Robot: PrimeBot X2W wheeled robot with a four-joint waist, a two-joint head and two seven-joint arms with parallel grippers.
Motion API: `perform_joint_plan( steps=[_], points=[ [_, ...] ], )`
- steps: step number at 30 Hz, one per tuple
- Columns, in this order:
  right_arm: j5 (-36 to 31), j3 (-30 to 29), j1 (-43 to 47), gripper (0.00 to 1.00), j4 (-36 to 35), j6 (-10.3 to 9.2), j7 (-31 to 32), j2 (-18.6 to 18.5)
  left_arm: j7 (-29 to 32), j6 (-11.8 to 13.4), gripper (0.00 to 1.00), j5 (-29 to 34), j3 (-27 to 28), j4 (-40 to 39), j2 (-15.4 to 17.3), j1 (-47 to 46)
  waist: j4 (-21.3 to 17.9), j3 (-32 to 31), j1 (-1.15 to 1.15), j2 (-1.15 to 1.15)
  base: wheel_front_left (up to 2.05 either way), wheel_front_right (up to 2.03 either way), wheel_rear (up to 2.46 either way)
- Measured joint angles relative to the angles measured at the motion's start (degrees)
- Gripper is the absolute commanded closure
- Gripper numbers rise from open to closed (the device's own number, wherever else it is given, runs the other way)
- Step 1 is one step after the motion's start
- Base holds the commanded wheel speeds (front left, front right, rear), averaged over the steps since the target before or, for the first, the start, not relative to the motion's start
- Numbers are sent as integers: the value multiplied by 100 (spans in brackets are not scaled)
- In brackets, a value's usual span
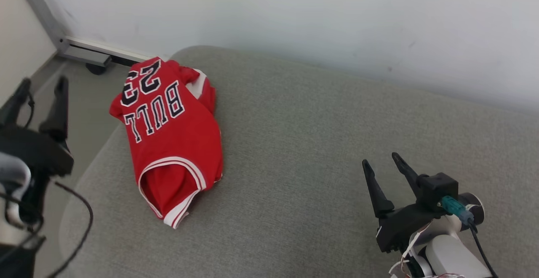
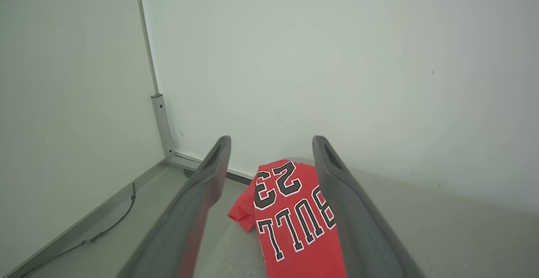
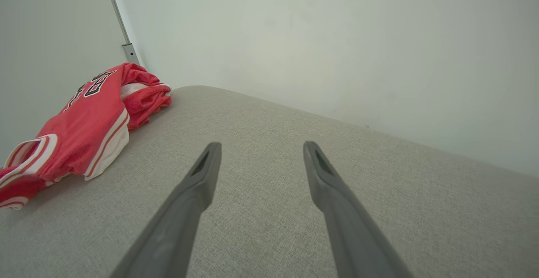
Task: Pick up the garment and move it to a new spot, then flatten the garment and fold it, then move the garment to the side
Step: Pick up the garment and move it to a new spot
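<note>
The left tool (image 1: 44, 80), spread wide and empty, should drop onto the rumpled red jersey (image 1: 168, 143) lying at the cushion's (image 1: 316, 143) left edge (pinch a raised fold, not the upholstery), while the right tool (image 1: 380, 159), equally wide and empty, waits well apart.

The red garment (image 1: 168, 139) carries the only readable writing: black characters edged in white, upside down in the head view. The number "23" stands at its far end, and the letters "BULL" lie just nearer. The word may run on past the garment's left edge, where the cloth folds under; from the right wrist view the lettering is too slanted to read.
</note>
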Motion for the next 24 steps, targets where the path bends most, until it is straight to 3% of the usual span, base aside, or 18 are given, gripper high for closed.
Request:
perform_joint_plan(
  steps=[5, 10, 17, 24],
  points=[
    [-110, 42, -157, 0, -210, -29, 159, -168, 522, -103, 0, -701, 18, 646, -11, -753, -210, 283, 0, 0, 0, 0, 0],
    [-302, 90, -409, 0, -469, -74, 337, -303, 1109, -105, 0, -915, -143, 1229, 337, -1248, -444, 629, 0, 0, 0, 0, 0],
    [-435, 90, -769, 0, -780, -81, 559, -494, 2111, -104, 0, -1640, -803, 1704, 655, -1685, -791, 1148, 1, 1, 0, 0, 0],
    [-486, 40, -981, 0, -981, -132, 706, -616, 2910, -104, 0, -1827, -1220, 2252, 801, -2068, -1096, 1637, 1, 1, 0, 0, 0]
  ],
)
